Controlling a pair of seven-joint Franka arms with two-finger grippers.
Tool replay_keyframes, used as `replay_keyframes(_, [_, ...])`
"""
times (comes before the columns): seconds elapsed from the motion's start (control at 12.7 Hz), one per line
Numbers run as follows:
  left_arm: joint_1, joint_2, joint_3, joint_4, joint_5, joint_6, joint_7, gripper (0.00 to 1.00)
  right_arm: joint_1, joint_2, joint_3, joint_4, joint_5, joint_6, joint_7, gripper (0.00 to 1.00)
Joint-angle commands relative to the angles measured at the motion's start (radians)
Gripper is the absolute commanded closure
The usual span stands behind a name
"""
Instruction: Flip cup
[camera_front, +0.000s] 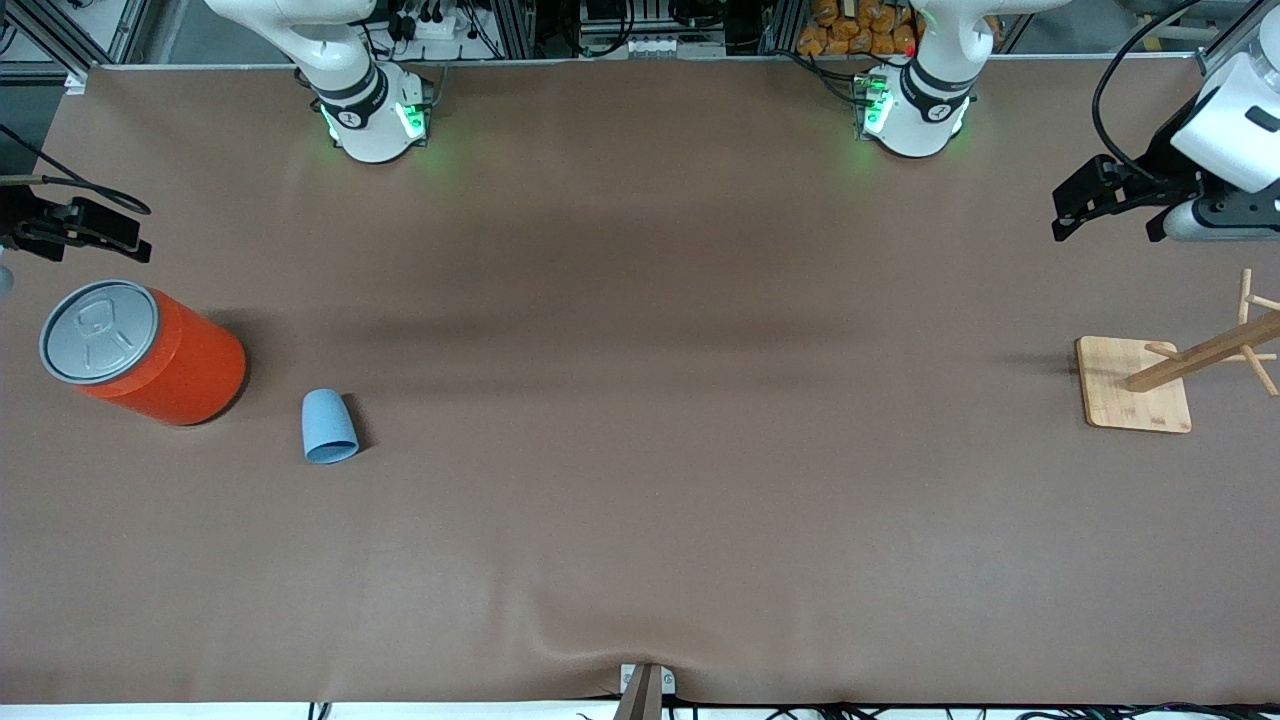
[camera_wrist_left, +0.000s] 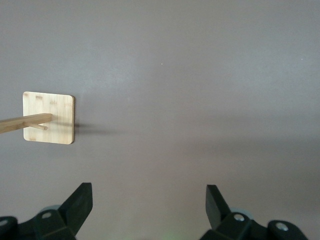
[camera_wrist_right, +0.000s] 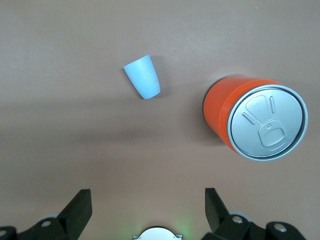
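Observation:
The light-blue cup (camera_front: 329, 427) seems to lie on its side on the brown table, wide end toward the front camera, beside the orange can. It also shows in the right wrist view (camera_wrist_right: 142, 77); its inside is not visible there. My right gripper (camera_front: 138, 236) hangs open and empty at the right arm's end of the table, above the table near the can. In its wrist view the fingers (camera_wrist_right: 147, 197) are wide apart with bare table between. My left gripper (camera_front: 1062, 215) is open and empty at the left arm's end of the table (camera_wrist_left: 149, 192).
A large orange can with a grey lid (camera_front: 140, 352) (camera_wrist_right: 257, 122) stands upright next to the cup. A wooden peg rack on a square base (camera_front: 1135, 398) stands near the left gripper (camera_wrist_left: 49, 117).

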Motion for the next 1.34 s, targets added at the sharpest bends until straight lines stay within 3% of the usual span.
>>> replay_keyframes(0.0, [0.011, 0.024, -0.014, 0.035, 0.026, -0.025, -0.002, 0.00, 0.006, 0.004, -0.001, 0.006, -0.017, -0.011, 0.012, 0.00])
replay_keyframes(0.39, [0.011, 0.050, -0.005, 0.067, 0.027, -0.025, -0.005, 0.00, 0.003, 0.012, -0.001, -0.012, -0.017, 0.003, 0.008, 0.00])
replay_keyframes(0.79, [0.011, 0.052, -0.007, 0.061, 0.026, -0.026, 0.002, 0.00, 0.000, 0.065, -0.001, -0.092, -0.016, 0.130, -0.037, 0.00])
replay_keyframes(1.02, [0.011, 0.052, -0.007, 0.063, 0.026, -0.022, 0.002, 0.00, -0.005, 0.134, -0.001, -0.137, -0.016, 0.248, -0.077, 0.00])
replay_keyframes(1.26, [0.011, 0.052, -0.007, 0.063, 0.024, -0.005, 0.001, 0.00, -0.013, 0.151, -0.003, -0.277, -0.016, 0.415, -0.123, 0.00])
